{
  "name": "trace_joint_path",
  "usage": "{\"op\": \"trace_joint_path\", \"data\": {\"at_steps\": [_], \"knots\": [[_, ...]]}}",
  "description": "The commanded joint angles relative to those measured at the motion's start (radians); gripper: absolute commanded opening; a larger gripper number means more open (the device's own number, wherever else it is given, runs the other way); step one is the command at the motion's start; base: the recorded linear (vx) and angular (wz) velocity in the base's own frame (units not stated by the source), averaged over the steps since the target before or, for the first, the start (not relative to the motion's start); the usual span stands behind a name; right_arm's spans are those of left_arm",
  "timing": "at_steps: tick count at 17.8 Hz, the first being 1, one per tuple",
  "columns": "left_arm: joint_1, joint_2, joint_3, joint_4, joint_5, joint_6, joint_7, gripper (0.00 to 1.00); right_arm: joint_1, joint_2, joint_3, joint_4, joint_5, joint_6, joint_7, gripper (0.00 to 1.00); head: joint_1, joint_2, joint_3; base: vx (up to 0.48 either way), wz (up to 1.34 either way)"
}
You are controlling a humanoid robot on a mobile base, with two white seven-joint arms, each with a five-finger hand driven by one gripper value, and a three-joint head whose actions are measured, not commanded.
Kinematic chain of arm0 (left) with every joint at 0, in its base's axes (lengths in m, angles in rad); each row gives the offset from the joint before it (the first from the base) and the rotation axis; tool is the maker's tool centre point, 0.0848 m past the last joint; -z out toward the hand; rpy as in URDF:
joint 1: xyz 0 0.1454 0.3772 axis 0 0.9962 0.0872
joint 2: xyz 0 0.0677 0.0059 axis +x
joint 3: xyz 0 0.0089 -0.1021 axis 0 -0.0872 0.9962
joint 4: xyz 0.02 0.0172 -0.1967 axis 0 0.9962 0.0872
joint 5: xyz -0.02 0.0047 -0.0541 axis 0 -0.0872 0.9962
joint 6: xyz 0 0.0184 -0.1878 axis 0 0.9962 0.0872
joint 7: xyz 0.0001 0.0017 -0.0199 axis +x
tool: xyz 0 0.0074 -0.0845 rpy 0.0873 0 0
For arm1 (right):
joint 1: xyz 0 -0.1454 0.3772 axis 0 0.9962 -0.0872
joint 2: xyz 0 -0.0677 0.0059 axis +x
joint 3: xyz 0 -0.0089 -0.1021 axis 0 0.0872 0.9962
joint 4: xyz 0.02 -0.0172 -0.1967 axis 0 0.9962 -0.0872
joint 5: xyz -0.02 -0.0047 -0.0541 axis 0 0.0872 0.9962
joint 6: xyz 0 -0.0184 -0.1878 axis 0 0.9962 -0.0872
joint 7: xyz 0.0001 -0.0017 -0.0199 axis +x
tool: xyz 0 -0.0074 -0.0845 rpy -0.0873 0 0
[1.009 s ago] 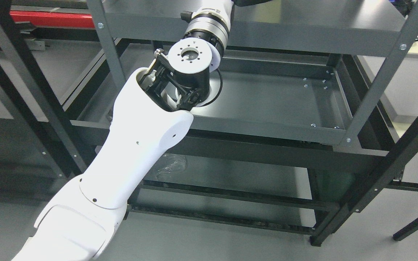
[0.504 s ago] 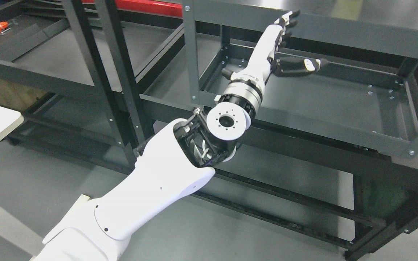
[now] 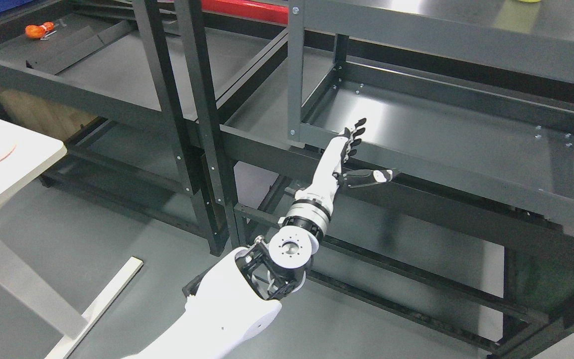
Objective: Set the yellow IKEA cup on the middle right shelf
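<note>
A sliver of something yellow [image 3: 527, 1] shows at the top edge, on the top right shelf [image 3: 456, 35]; I cannot tell whether it is the cup. My left hand [image 3: 366, 152] is stretched out at the front left corner of the middle right shelf [image 3: 466, 139]. Its fingers [image 3: 353, 135] are spread, its thumb [image 3: 372, 175] sticks out sideways, and it holds nothing. The middle shelf tray is bare dark metal. My right arm does not show.
A grey upright post [image 3: 294, 75] stands just left of the hand. A second dark rack [image 3: 117, 85] on the left carries an orange object [image 3: 37, 31]. A white table [image 3: 3, 154] stands at the far left. A pale plank [image 3: 98, 306] lies on the floor.
The whole picture has shifted, so the camera turned to the left. My left hand, empty and open throughout, has come down from in front of the top shelf to the middle shelf's front rim.
</note>
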Motion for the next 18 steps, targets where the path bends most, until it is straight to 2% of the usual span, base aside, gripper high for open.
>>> {"op": "trace_joint_path", "data": {"at_steps": [1,4,6,8,11,16,18], "knots": [[0.178,0.017,0.37,0.216,-0.116,-0.15,-0.095,0.99,0.011,-0.017,0.017,0.0,-0.025,0.0,-0.215,0.99,0.0,0.0,0.0,0.001,-0.29],[0.166,0.017,0.436,0.187,-0.139,-0.274,-0.101,0.99,0.011,-0.017,0.017,0.0,-0.025,0.0,-0.215,0.99,0.0,0.0,0.0,-0.008,-0.31],[0.134,0.017,0.437,0.121,-0.156,-0.277,-0.104,0.99,0.011,-0.017,0.017,0.0,-0.025,0.0,-0.215,0.99,0.0,0.0,0.0,-0.019,-0.21],[0.12,0.017,0.43,0.124,-0.156,-0.27,-0.107,0.99,0.011,-0.017,0.017,0.0,-0.025,0.0,-0.215,0.99,0.0,0.0,0.0,-0.017,-0.12],[0.207,0.017,0.419,0.117,-0.156,-0.219,-0.109,0.99,0.011,-0.017,0.017,0.0,-0.025,0.0,-0.215,0.99,0.0,0.0,0.0,-0.016,-0.07],[0.223,0.017,0.472,0.09,-0.157,-0.219,-0.348,0.99,0.011,-0.017,0.017,0.0,-0.025,0.0,-0.215,0.99,0.0,0.0,0.0,-0.023,-0.22],[0.22,0.017,0.476,0.092,-0.157,-0.214,-0.399,0.98,0.011,-0.017,0.017,0.0,-0.025,0.0,-0.215,0.99,0.0,0.0,0.0,-0.054,-0.39]]}}
